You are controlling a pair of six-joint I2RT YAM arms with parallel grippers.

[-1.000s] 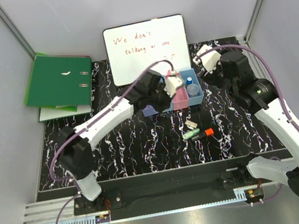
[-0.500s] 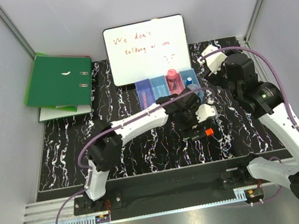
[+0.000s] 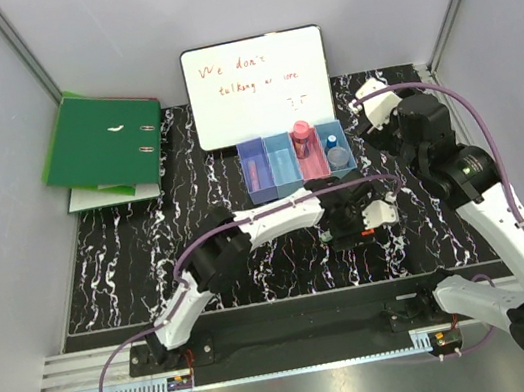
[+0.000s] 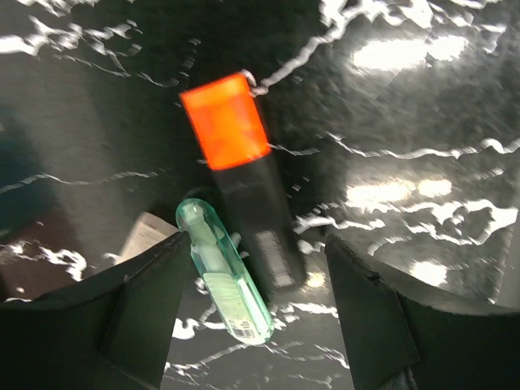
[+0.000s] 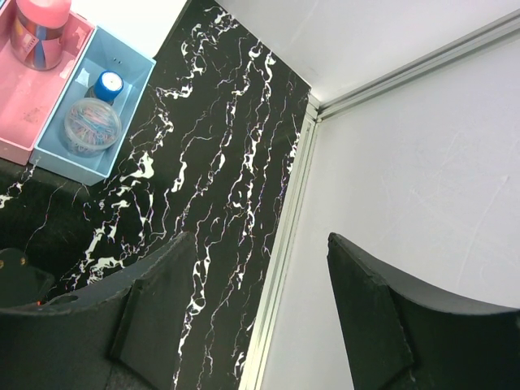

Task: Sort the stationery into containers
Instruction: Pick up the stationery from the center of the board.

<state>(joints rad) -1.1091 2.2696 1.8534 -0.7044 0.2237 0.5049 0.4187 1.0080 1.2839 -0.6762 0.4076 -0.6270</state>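
Left gripper (image 4: pixel 253 252) gapes over orange highlighter (image 4: pixel 248 187) touching green highlighter (image 4: pixel 221 272); right gripper (image 5: pixel 260 252) wide too

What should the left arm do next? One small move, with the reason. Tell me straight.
Probably lower the left jaws straight down. They stand open above the table, with the orange-capped highlighter lying about midway between them and the green highlighter close beside it, nearer one jaw. Closing may catch both, so descend slowly.
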